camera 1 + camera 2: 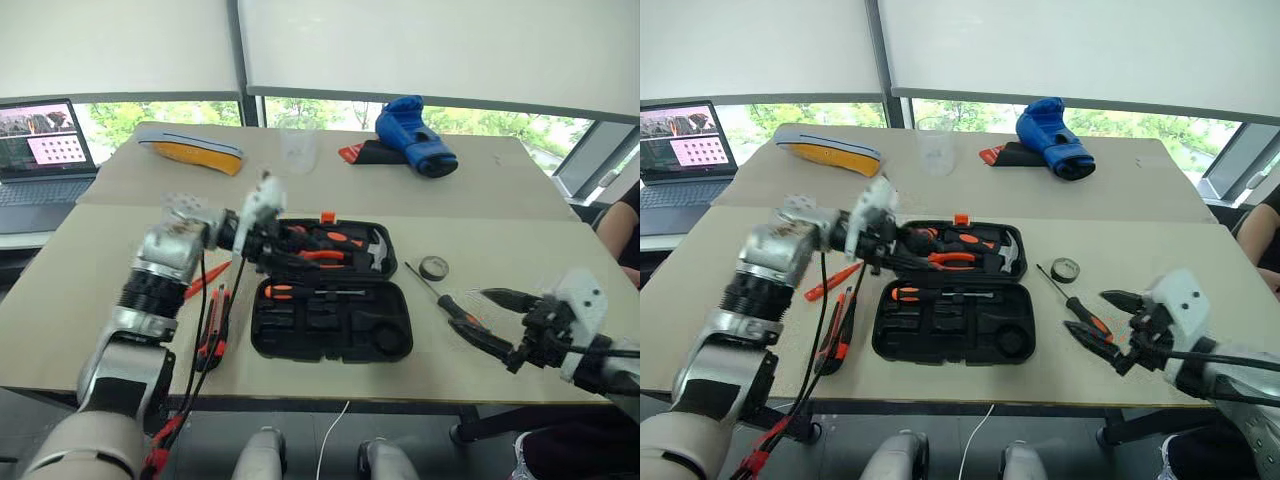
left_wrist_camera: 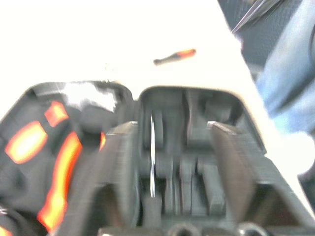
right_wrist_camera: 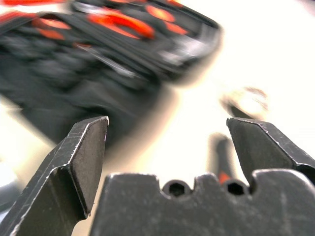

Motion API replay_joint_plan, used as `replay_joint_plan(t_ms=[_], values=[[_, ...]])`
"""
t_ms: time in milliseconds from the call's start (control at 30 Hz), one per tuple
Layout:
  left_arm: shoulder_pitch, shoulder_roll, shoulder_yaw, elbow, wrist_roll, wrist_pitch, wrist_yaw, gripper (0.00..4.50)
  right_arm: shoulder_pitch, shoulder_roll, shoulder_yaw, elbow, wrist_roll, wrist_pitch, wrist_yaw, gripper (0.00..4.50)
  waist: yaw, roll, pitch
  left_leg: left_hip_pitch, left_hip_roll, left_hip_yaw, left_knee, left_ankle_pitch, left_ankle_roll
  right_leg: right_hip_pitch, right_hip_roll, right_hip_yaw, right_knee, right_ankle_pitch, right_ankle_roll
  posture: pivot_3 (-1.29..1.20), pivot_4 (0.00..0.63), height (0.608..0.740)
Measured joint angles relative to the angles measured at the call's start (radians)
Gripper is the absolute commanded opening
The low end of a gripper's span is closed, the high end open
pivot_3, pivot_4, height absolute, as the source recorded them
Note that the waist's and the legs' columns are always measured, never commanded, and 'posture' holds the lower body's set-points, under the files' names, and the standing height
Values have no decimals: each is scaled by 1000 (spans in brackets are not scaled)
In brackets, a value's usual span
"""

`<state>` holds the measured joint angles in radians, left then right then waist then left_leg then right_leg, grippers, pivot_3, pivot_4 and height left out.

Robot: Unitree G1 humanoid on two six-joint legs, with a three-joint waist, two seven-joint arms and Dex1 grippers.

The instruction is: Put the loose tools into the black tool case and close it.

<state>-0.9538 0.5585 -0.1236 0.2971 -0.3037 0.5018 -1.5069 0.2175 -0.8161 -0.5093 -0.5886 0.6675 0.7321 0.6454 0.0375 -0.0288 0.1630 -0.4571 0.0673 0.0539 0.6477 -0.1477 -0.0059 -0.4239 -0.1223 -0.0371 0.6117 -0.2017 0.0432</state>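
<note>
Roughly midway: tool case (image 1: 330, 305) lies open with one screwdriver (image 1: 305, 291) stowed, while another screwdriver (image 1: 452, 303), tape roll (image 1: 433, 267), utility knife (image 1: 212, 335) remain loose; left gripper (image 1: 268, 250) and right gripper (image 1: 497, 322) fingers apart, empty.

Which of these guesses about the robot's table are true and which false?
1. The black tool case lies open. True.
2. The right gripper holds a screwdriver. False: its fingers are open and empty, beside the screwdriver lying on the table.
3. The small tape roll sits inside the case. False: it lies on the table to the case's right.
4. A blue boxing glove lies on the far table. True.
5. The left gripper is over the case. True.
</note>
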Motion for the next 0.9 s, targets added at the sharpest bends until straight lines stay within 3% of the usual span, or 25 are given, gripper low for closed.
replay_joint_plan(t_ms=[67, 267, 567, 733, 900], values=[[18, 11, 5, -89, -58, 67, -20, 4427, -1, 10, 10, 36, -28, -2, -13, 4500, -1, 1, 0, 1, 0, 0, 0, 0, 0, 0, 0, 0, 0, 0, 0, 0, 150, 740], [81, 28, -25, -249, -138, 146, -38, 4427, -95, 43, 147, 188, -126, -59, -17, 4500, -13, 1, 0, 2, 0, 0, 0, 0, 0, 0, 0, 0, 2, 1, -1, 0, 150, 740], [108, 67, -53, -277, -122, 84, -8, 4427, -209, 93, 312, 424, -257, -155, 7, 4500, -25, 1, 0, 2, 0, 0, 0, 0, 1, 0, 1, 2, 1, 1, -1, 0, 150, 740], [123, 90, -53, -280, -119, 68, -9, 4500, -222, 128, 309, 470, -266, -206, 8, 3088, -25, 1, 0, 2, 0, 0, 0, 0, 1, 0, 2, 2, 1, 0, -1, 0, 150, 740], [132, 125, -57, -278, -117, 65, -18, 4500, -203, 142, 272, 443, -251, -208, -3, 1377, -24, 1, 0, 2, 0, 0, 0, 0, 1, 0, 2, 2, 1, 0, -1, 0, 150, 740]])
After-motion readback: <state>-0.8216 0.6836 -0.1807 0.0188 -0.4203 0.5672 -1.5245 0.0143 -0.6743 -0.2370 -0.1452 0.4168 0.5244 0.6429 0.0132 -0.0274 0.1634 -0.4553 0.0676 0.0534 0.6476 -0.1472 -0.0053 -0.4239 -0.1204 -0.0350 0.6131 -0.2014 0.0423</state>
